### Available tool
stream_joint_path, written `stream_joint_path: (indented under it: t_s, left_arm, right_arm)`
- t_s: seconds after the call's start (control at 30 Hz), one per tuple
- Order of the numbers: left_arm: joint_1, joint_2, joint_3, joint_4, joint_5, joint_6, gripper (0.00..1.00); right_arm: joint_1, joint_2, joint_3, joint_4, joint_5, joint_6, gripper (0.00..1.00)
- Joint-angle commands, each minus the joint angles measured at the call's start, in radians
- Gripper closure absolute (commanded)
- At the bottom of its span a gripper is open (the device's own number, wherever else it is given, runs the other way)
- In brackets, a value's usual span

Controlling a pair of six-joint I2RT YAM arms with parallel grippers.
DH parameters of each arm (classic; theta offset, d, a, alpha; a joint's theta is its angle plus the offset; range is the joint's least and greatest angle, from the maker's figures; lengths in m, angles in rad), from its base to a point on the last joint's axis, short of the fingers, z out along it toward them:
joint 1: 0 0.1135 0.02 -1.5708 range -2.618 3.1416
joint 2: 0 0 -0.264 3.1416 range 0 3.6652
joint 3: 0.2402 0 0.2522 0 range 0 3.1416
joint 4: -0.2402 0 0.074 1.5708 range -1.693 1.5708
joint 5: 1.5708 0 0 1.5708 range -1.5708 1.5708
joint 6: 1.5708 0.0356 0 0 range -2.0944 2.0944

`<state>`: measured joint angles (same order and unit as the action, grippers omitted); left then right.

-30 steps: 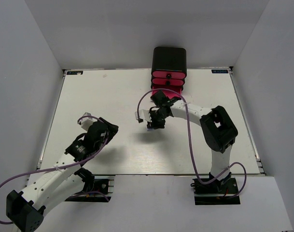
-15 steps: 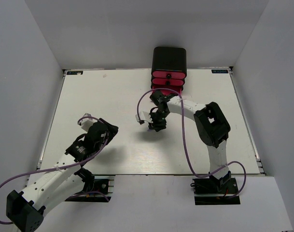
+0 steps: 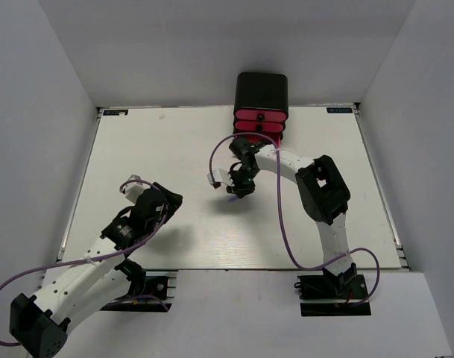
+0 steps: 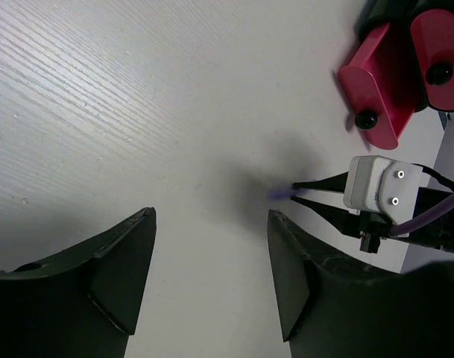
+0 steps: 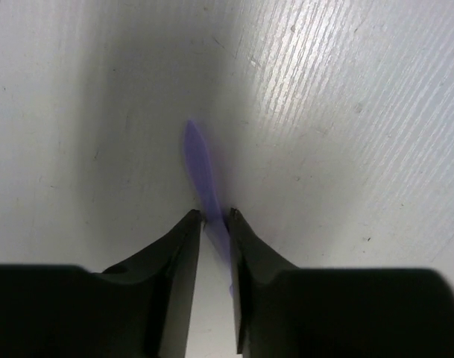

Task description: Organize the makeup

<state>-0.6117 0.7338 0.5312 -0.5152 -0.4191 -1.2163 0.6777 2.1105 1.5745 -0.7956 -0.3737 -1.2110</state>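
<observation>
Wide white wood-grain table [image 3: 159, 149] under everything. At the far edge, a black box [image 3: 262, 91] with pink plastic drawers [image 4: 376, 82], one drawer jutting forward of the rest. Near the left front, left gripper [image 4: 212, 216] spread wide over bare tabletop, nothing between the fingers. Just in front of the drawers, right gripper [image 5: 215, 216] lowered to the surface, jaws drawn narrow either side of a thin purple stick [image 5: 197, 160] (its tip poking out beyond the fingertips); cannot tell whether actually pinching it or only flanking it.
</observation>
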Motion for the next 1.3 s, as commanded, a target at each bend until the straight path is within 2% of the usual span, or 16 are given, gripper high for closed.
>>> stream_joint_path:
  t_s: [0.0,0.13,0.2,0.47,0.77,0.93,1.13,1.27]
  left_arm:
    - [0.003,-0.013,-0.01,0.01,-0.004,-0.005,0.29]
    - [0.003,-0.005,-0.007,0.012,-0.003,-0.005,0.29]
    - [0.003,-0.005,-0.005,0.012,-0.001,-0.005,0.29]
    - [0.003,-0.017,-0.014,0.017,0.003,-0.006,0.29]
    - [0.003,0.004,-0.017,0.053,0.016,-0.002,0.29]
    - [0.003,0.015,-0.017,0.064,0.022,0.001,0.29]
    - [0.003,0.018,-0.019,0.076,0.023,0.003,0.29]
    - [-0.006,0.022,-0.019,0.092,0.032,0.008,0.29]
  right_arm:
    - [-0.001,0.045,-0.044,-0.034,0.025,0.02,0.75]
    - [-0.003,0.034,-0.07,-0.022,0.012,0.059,0.95]
    - [-0.001,0.022,-0.074,-0.022,-0.007,0.074,1.0]
    - [-0.05,-0.076,0.027,-0.034,-0.076,0.189,1.0]
    - [-0.179,-0.17,0.159,0.042,-0.008,0.283,1.0]
    - [-0.231,-0.132,0.245,0.119,0.085,0.281,1.0]
    - [-0.27,0.017,0.41,0.125,0.142,0.234,1.0]
    - [-0.274,0.08,0.423,0.162,0.171,0.211,0.98]
